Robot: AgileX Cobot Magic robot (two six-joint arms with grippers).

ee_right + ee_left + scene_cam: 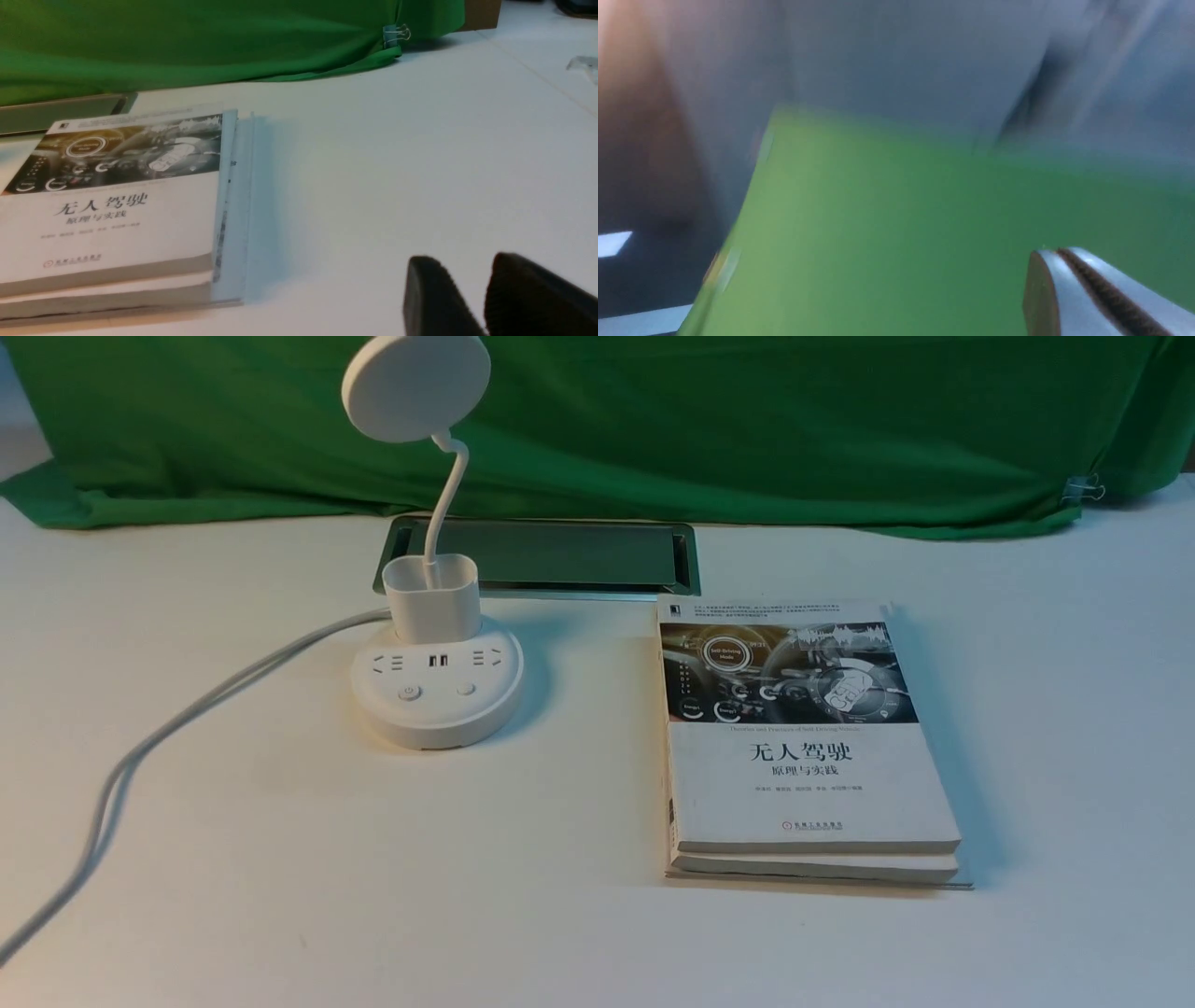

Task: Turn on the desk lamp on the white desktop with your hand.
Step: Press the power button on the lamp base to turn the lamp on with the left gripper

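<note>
Where the left half of the white table [280,859] runs back toward the far edge, the desk lamp [436,695] stands upright just in front of the metal-rimmed cable slot [551,555]. It is all white. A flat round disc head [415,385] sits at the top, and a thin neck [450,490] curves down from it into a cup-shaped holder [431,597]. The holder rises from the far part of a low round base. Along the base's top runs a row of sockets with a USB pair [438,660] in the middle, and nearer the camera sit two round buttons [409,692] side by side. A white cord [187,719] leaves the base's left side and trails across the table to the near left corner.

To the right of the lamp and apart from it lies a stack of two books [794,737], flat, with the cover's Chinese title facing up. Behind everything hangs a green cloth [653,420], pinned at its right end by a binder clip [1083,488].

The grippers show only in the wrist views. The left gripper [1057,254] is seen against blurred green cloth — its jaws lie pressed together with only a dark ridged seam between them, and it holds nothing. The right gripper [467,266] sits low over bare table to the right of the books, its black fingers [430,289] slightly parted — nothing is between them.
</note>
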